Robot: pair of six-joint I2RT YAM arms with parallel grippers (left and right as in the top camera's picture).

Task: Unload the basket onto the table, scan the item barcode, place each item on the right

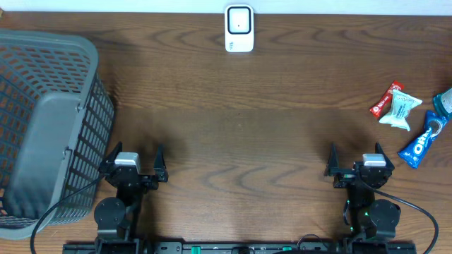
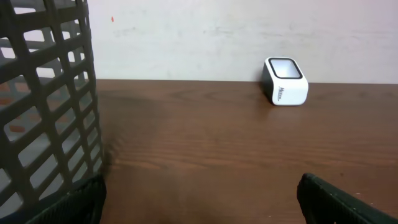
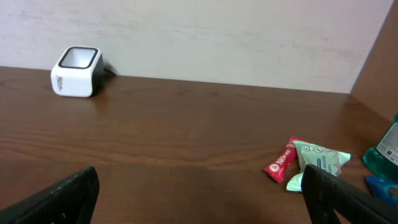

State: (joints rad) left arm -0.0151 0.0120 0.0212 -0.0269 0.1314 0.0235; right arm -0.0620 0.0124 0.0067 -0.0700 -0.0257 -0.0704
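Both of my grippers hang open and empty over the near edge of the table (image 1: pixel 240 141), the left gripper (image 1: pixel 136 154) just beside the grey basket (image 1: pixel 42 127), the right gripper (image 1: pixel 355 154) well apart from it on the other side. The snacks lie in a loose cluster at my far right. The red packet (image 1: pixel 386 99) has its long axis on a diagonal, near end pointing left and far end right, and it touches the pale green packet (image 1: pixel 400 111) beside it. The blue packet (image 1: pixel 421 141) lies nearer to me on a similar slant. The white scanner (image 1: pixel 239 28) sits at the middle of the far edge, its window tilted up toward me.
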